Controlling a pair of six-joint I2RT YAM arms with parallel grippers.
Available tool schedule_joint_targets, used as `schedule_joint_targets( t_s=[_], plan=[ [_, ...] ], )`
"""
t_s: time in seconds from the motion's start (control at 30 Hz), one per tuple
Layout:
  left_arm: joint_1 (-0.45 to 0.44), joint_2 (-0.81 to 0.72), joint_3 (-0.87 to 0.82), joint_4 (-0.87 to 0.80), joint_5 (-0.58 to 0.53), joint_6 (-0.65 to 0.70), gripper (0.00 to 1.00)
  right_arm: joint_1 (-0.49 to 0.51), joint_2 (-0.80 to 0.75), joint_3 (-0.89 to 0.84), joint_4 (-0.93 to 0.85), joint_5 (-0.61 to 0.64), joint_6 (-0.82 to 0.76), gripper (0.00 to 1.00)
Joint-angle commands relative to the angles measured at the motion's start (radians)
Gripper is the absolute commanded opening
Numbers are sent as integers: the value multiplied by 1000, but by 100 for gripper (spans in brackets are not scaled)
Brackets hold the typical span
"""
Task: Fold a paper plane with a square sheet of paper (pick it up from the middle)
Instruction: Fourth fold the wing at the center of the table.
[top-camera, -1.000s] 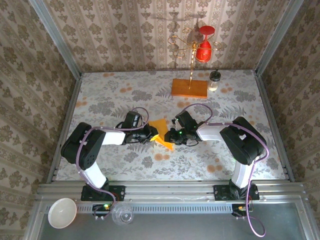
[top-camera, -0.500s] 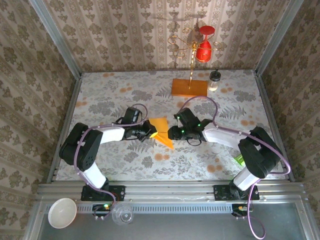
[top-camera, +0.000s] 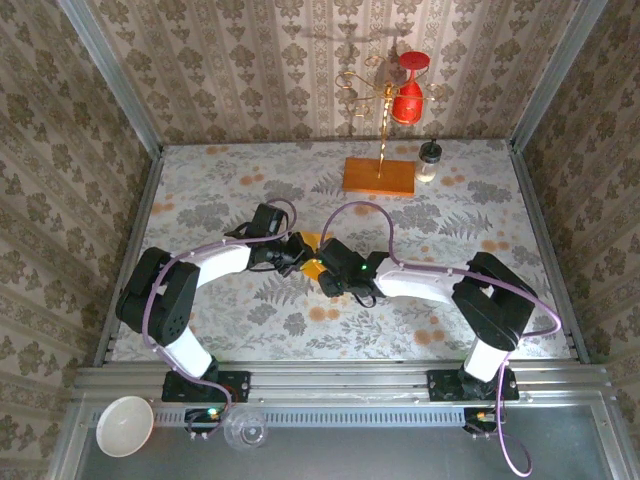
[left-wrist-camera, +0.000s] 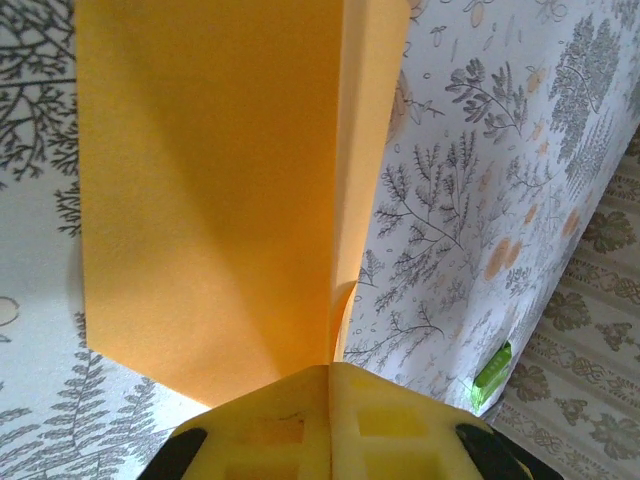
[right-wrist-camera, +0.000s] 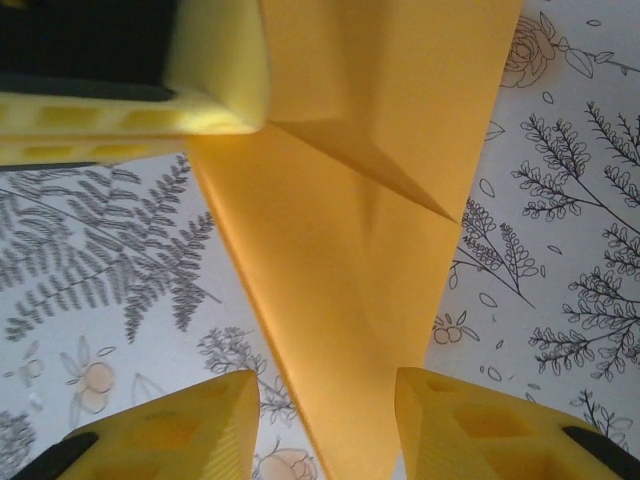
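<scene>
Floral-printed cloth covers the bench (top-camera: 200, 190) inside wallpapered walls. Near the middle of the top view, the thin orange-yellow square sheet of paper (top-camera: 313, 268), partly folded, sits between the two wrists. The left jaws are pinched together on it: at the bottom centre of the left wrist view they meet on its near edge, where a crease runs up the frame and one flap stands off the other. The right jaws stand apart at the bottom of the right wrist view, straddling a narrowing point of the paper without visibly gripping it. Such paper is likely very light, limp and easily dented. It would probably slide on the cloth and sag if held by a corner, so the doubled layers along the centre crease look like the stiffest, safest hold. From above, both arms cover most of the sheet, and both wrist frames cut off its edges, so I cannot tell how many folds exist or whether a nose is formed. A small bright green thing (left-wrist-camera: 490, 365) at the lower right of the left wrist view is too small to identify.
</scene>
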Motion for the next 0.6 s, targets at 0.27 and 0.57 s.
schedule_joint_targets(
  t_s=[0.27, 0.57],
  plan=[
    [-12, 10, 22, -33, -4, -27, 9, 25, 84, 43, 37, 113, -32, 41],
    [-13, 14, 16, -31, -3, -32, 9, 35, 103, 50, 58, 134, -39, 36]
  ],
)
